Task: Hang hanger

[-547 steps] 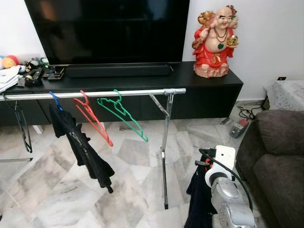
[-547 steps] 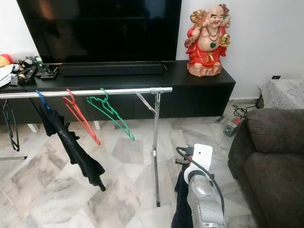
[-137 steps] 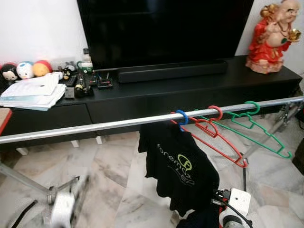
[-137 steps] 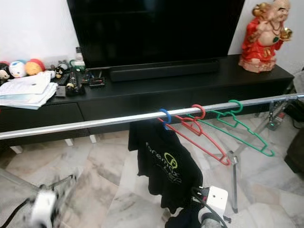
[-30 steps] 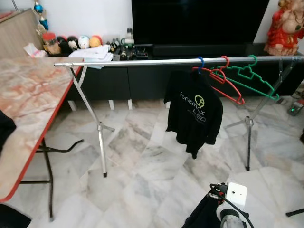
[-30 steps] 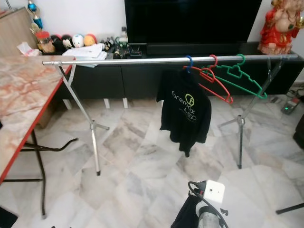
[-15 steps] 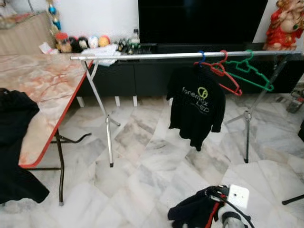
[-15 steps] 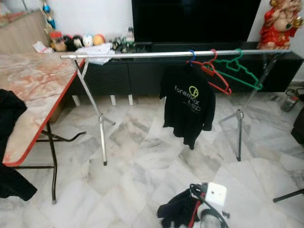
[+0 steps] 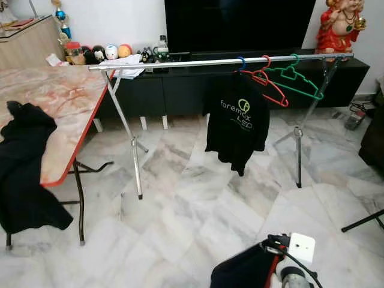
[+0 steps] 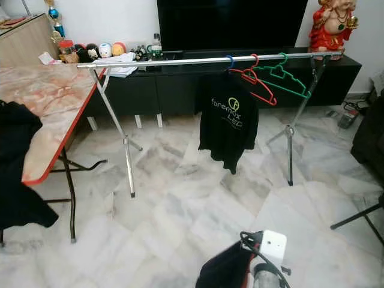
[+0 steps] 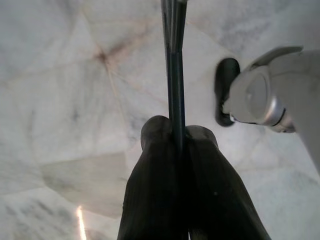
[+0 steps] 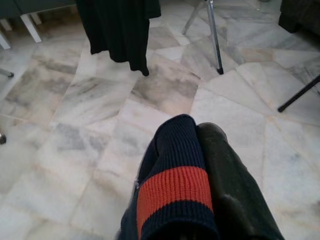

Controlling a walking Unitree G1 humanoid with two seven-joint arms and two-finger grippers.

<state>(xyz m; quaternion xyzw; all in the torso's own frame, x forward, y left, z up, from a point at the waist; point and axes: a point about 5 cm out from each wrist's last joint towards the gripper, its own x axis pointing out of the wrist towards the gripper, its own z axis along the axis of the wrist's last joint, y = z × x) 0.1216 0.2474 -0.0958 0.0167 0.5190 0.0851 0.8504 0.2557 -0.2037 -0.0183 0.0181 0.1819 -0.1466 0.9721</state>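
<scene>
"foremax" on hung black shirt (image 9: 237, 123)

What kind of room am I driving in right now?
Most likely a home living room used for laundry: a big TV on a low black console, a marble floor, and a clothes rail with hangers.

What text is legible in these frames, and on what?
"foremax": white print on the black T-shirt hanging on the rail, with a yellow-green round logo above the word.
A second line under it on the shirt: "LED".
Bottles and jars on the TV bench: labels too small to read.
Papers on the bench: no print can be made out.
</scene>
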